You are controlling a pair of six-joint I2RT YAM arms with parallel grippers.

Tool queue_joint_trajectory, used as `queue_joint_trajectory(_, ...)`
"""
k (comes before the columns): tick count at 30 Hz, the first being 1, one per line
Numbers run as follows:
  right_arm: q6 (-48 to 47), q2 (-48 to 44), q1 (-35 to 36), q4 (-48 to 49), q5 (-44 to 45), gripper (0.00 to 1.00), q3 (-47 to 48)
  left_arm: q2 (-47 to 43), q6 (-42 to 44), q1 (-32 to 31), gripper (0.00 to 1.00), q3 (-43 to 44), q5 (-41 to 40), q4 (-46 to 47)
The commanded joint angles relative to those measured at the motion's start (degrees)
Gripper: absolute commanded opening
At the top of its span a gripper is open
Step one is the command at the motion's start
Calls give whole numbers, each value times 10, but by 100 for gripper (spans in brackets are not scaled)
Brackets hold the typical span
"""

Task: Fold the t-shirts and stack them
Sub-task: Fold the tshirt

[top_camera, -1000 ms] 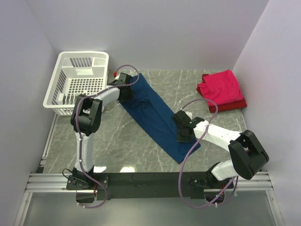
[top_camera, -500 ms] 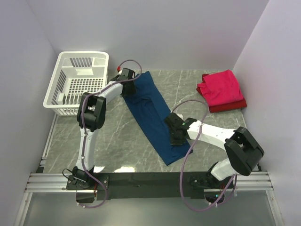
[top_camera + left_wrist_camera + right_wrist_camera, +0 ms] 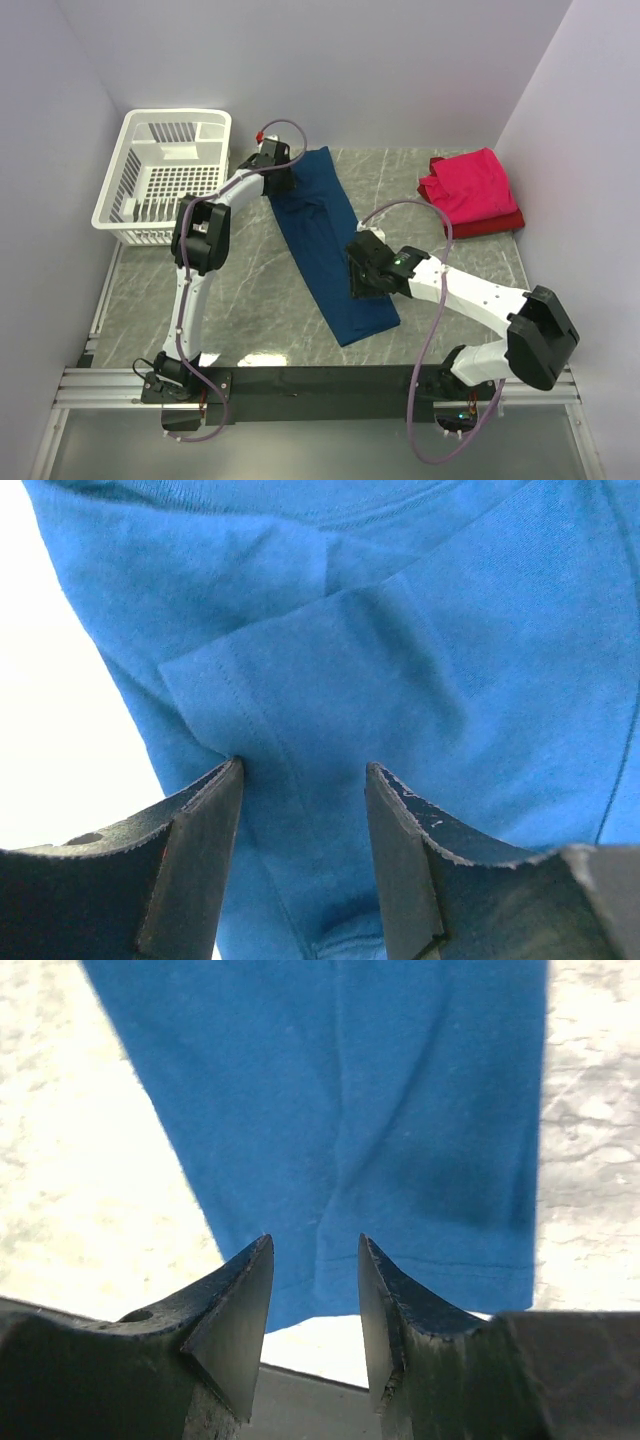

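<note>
On the marble worktop [image 3: 250, 290], the right jaws stand released over the near hem of the folded blue t-shirt [image 3: 318, 232]. The left jaws, also parted, are at its far end. Left of that end sits a white basket [image 3: 178, 114]; well to the shirt's right lie the folded red t-shirts [image 3: 470, 190].

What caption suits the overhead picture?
Left end effector and right end effector over a folded navy t-shirt; white basket left, red t-shirts right.

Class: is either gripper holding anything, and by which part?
Nothing is held. The right gripper stands open above the blue shirt near its hem; the left gripper is open too, at the shirt's far end.
</note>
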Motion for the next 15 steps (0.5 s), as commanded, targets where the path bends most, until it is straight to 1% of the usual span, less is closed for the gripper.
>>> queue_joint_trajectory(1,4,13,-8,10,26,47,-1,-50,15,-2,58,-28,4,53)
queue_joint_trajectory(3,-1,28,-8,25,24,46,-8,-75,19,-2,58,-44,5,74)
queue_joint_trajectory(5,-1,57,-8,37,24,46,-11,-77,22,-2,58,-39,6,68)
queue_joint_trajectory(10,5,89,-8,62,26,44,-34,-38,21,-3,58,23,-5,-4)
queue_joint_trajectory(13,9,93,-8,71,18,44,-49,-56,19,-3,58,-18,-2,18)
queue_joint_trajectory(15,10,95,-6,74,11,44,-53,-45,15,-3,58,-15,-1,5)
